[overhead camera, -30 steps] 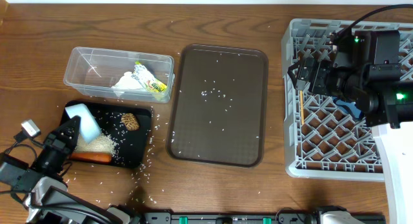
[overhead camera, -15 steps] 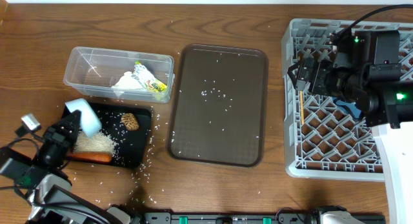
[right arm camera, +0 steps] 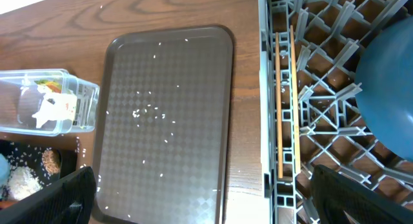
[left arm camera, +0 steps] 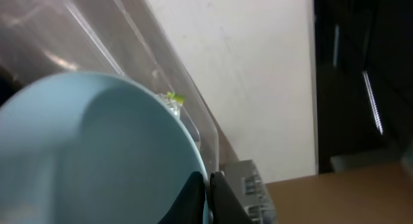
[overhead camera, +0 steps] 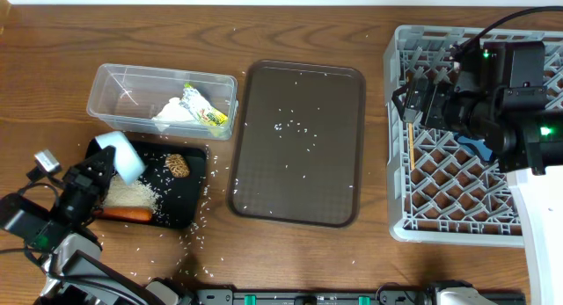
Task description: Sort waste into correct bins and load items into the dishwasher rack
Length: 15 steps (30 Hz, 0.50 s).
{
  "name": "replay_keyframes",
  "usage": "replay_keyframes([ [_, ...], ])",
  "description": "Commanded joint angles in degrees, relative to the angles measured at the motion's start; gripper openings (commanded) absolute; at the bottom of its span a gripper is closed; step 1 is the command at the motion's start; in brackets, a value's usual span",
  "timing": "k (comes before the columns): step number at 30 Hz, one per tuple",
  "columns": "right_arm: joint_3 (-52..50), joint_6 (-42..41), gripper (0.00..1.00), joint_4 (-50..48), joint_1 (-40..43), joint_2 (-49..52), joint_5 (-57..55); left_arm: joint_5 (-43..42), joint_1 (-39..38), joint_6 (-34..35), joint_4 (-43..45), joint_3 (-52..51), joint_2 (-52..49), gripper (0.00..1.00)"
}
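Left fingers (left arm camera: pixel 188 204) pinched shut on the rim of the pale-blue bowl (overhead camera: pixel 121 156), bowl tipped on edge over the top-left corner of the black tray (overhead camera: pixel 192 204). Tray holds rice pile (overhead camera: pixel 132 195), carrot (overhead camera: pixel 123 214) and brown lump (overhead camera: pixel 178 165); loose grains lie on the table (overhead camera: pixel 53 59) and the brown serving tray (overhead camera: pixel 299 186). Clear tub (overhead camera: pixel 114 83) just behind the black tray holds tissue (overhead camera: pixel 170 112) and wrapper (overhead camera: pixel 205 112). Right fingers (right arm camera: pixel 64 198) spread wide, holding nothing, above the left side of the grey rack (overhead camera: pixel 466 195); chopsticks (right arm camera: pixel 282 101) lie in its left channel, dark-blue dish (right arm camera: pixel 387 88) sits further right in it
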State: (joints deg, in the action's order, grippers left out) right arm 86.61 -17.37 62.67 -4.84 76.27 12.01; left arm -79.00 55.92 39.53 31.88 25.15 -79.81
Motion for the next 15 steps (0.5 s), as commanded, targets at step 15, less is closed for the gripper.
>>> replay_keyframes([
  [15, 0.6, -0.2, 0.99, 0.3, -0.6, 0.1, 0.0, -4.6, -1.6, 11.2, 19.2, 0.2, 0.1, 0.06],
])
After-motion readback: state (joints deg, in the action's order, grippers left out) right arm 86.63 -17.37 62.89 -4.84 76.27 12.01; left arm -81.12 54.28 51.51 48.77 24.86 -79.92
